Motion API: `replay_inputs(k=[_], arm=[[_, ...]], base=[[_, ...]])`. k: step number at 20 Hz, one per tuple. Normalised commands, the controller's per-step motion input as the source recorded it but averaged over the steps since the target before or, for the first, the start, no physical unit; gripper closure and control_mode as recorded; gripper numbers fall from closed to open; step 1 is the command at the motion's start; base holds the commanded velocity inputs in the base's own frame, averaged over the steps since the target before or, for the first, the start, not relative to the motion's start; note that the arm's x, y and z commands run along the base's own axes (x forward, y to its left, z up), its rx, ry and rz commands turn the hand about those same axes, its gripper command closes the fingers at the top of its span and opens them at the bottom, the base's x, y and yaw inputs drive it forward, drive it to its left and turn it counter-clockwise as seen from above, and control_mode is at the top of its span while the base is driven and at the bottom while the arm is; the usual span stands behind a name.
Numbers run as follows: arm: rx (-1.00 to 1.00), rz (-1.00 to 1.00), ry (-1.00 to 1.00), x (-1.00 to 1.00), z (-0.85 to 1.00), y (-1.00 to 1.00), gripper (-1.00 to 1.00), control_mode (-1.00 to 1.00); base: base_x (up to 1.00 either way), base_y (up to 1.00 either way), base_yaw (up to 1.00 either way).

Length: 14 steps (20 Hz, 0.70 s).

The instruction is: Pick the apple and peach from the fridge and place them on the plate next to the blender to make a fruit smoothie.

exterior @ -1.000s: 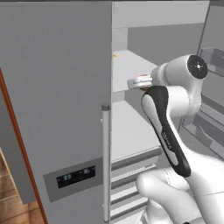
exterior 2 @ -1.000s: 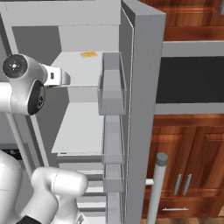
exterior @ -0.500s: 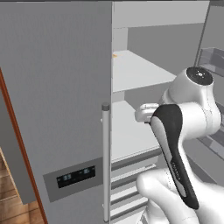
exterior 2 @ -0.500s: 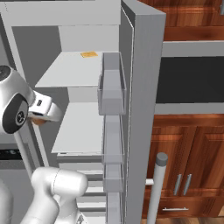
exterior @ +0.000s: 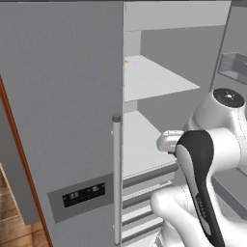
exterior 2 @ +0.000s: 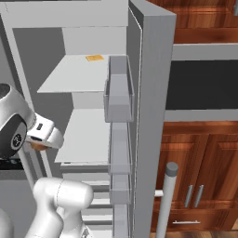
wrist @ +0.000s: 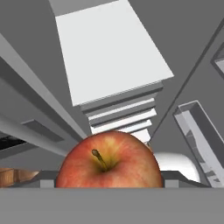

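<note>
The hand (exterior 2: 39, 145) has dropped from the upper shelf level and pulled back out of the fridge (exterior: 72, 120), clenched on the apple (wrist: 108, 159). First fruit is out; carrying it to the plate likely follows.

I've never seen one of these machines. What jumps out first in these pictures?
A round red fruit with a stem sits close up at the bottom of the hand view, between the gripper's fingers. Behind it stands the open fridge, its white shelves bare apart from a small orange item at the back of the upper one.
</note>
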Motion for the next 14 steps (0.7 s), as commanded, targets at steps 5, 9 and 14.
replay_inputs(k=[5, 9, 14], arm=[[0.0, 0.0, 0.0, 0.0, 0.0, 0.0, 1.0, 1.0], [0.0, 0.0, 0.0, 0.0, 0.0, 0.0, 1.0, 1.0], [0.0, 0.0, 0.0, 0.0, 0.0, 0.0, 1.0, 1.0]], base=[[-0.85, 0.12, 0.5], [-0.31, 0.44, 0.99], [-0.03, 0.56, 0.94]])
